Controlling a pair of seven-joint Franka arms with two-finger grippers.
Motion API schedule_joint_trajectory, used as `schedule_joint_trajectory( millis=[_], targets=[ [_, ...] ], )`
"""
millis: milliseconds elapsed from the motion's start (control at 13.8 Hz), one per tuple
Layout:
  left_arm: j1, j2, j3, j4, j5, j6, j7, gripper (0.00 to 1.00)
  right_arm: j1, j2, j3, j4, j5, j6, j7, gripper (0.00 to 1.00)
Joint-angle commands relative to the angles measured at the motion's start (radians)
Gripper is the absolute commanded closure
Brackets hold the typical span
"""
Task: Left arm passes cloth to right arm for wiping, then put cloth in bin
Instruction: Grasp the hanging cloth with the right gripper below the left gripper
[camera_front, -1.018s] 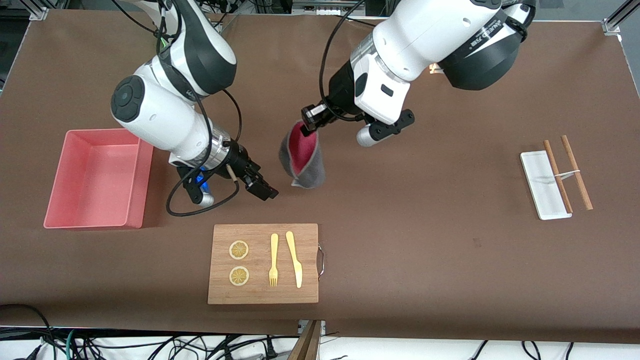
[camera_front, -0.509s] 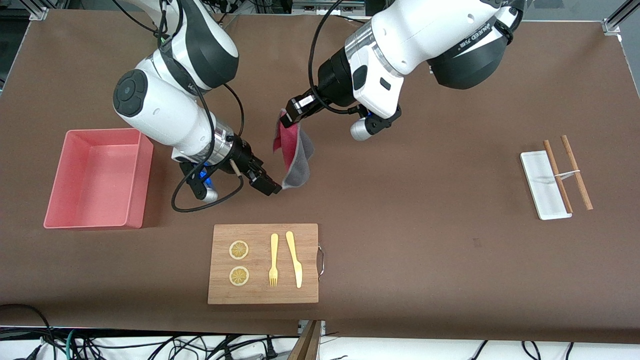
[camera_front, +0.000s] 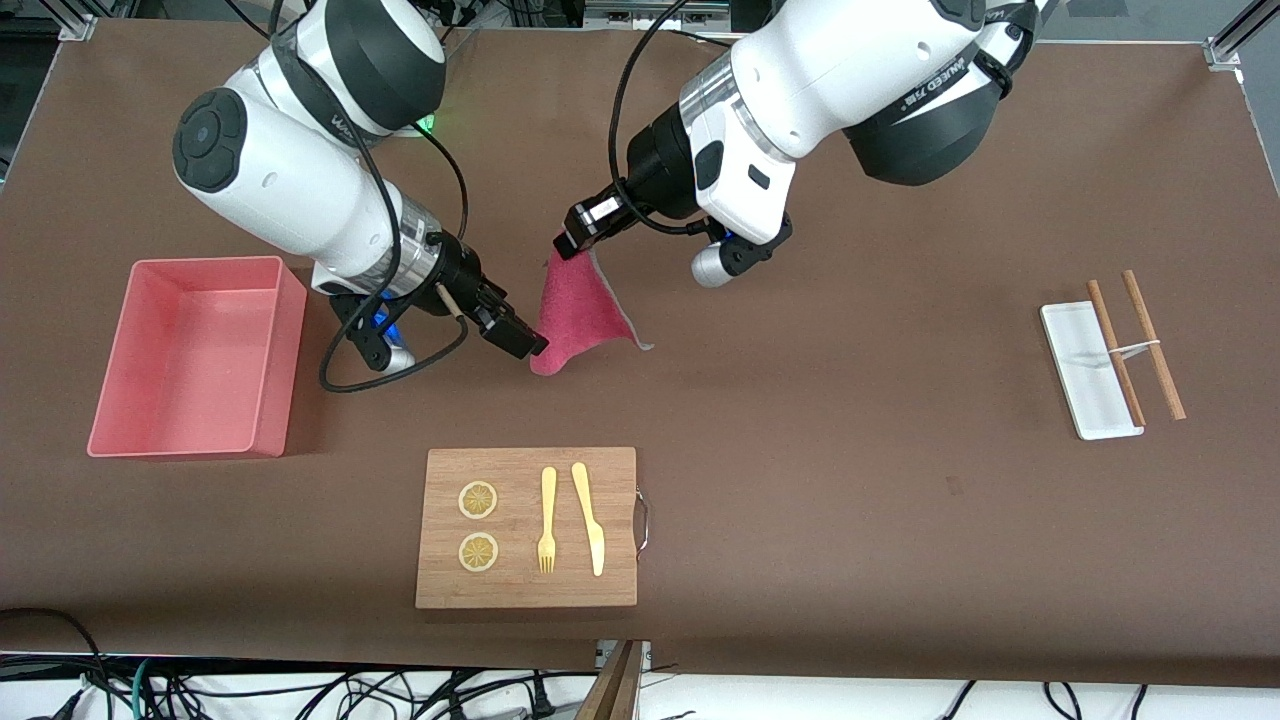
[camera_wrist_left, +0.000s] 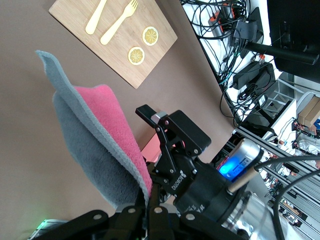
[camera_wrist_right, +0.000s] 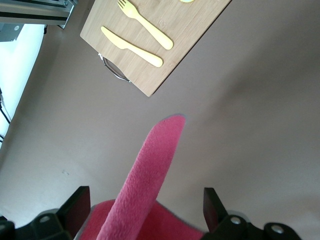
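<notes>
The bin (camera_front: 196, 357) is seen beside the cutting board (camera_front: 527, 528), toward the right arm's end; over the table above the board, the right gripper (camera_front: 520, 341) is spread wide around the cloth (camera_front: 577, 313), which is pinched by the left gripper (camera_front: 572, 240)

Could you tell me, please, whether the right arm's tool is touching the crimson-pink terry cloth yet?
Cannot tell. In the right wrist view the cloth hangs between the right tool's open fingers, but neither contact nor a gap shows plainly.

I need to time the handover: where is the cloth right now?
The cloth hangs in the air from the shut left gripper, over the table between the bin and mid-table; its lower edge sits between the open right gripper's fingers.
</notes>
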Motion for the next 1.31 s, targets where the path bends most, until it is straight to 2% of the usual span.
schedule_joint_trajectory(
  millis=[0, 218, 509, 655, 873, 1091, 1236],
  targets=[
    [-0.013, 0.018, 0.008, 0.034, -0.02, 0.008, -0.011, 1.0, -0.002, -0.008, 0.007, -0.005, 0.017, -0.007, -0.02, 0.0],
    [-0.013, 0.018, 0.008, 0.036, -0.02, 0.008, -0.011, 1.0, 0.004, -0.006, 0.01, -0.008, 0.018, -0.018, -0.011, 0.0],
    [-0.013, 0.019, 0.008, 0.036, -0.02, 0.008, -0.011, 1.0, -0.003, -0.006, 0.001, -0.008, 0.018, -0.127, -0.032, 0.0],
    [-0.013, 0.021, 0.008, 0.036, -0.02, 0.008, -0.011, 1.0, -0.002, -0.009, 0.004, -0.008, 0.018, -0.133, -0.034, 0.0],
    [-0.013, 0.021, 0.008, 0.036, -0.02, 0.008, -0.011, 1.0, 0.001, -0.002, 0.007, -0.006, 0.023, -0.118, -0.016, 0.0],
    [-0.013, 0.025, 0.008, 0.036, -0.02, 0.008, -0.011, 1.0, 0.003, 0.006, 0.007, -0.003, 0.108, -0.043, 0.01, 0.0],
    [-0.013, 0.025, 0.008, 0.036, -0.02, 0.008, -0.011, 1.0, 0.008, 0.014, 0.009, -0.005, 0.112, -0.017, 0.043, 0.0]
  ],
)
